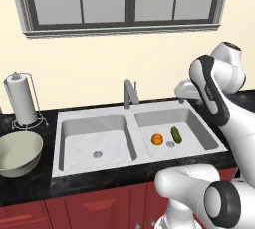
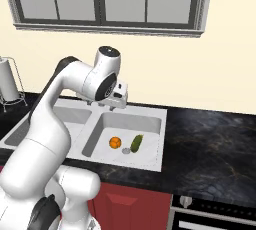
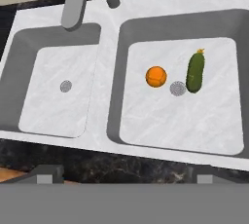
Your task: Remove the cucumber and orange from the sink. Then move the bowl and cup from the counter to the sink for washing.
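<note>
Your fingers (image 3: 121, 177) are standing spread wide and released, hovering above the sink (image 3: 109, 96). The orange (image 3: 156, 77) and the cucumber (image 3: 195, 72) are lying in its right basin, flanking the drain (image 3: 178, 88). The bowl (image 1: 17, 153) is sitting at the tabletop's (image 1: 30, 185) left edge.

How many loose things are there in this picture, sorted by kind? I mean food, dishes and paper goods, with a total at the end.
Food: 2, the orange and the cucumber, both in the right basin of the sink.
Dishes: 1, the bowl on the counter.
Paper goods: 1, the paper towel roll.
Total: 4
</note>
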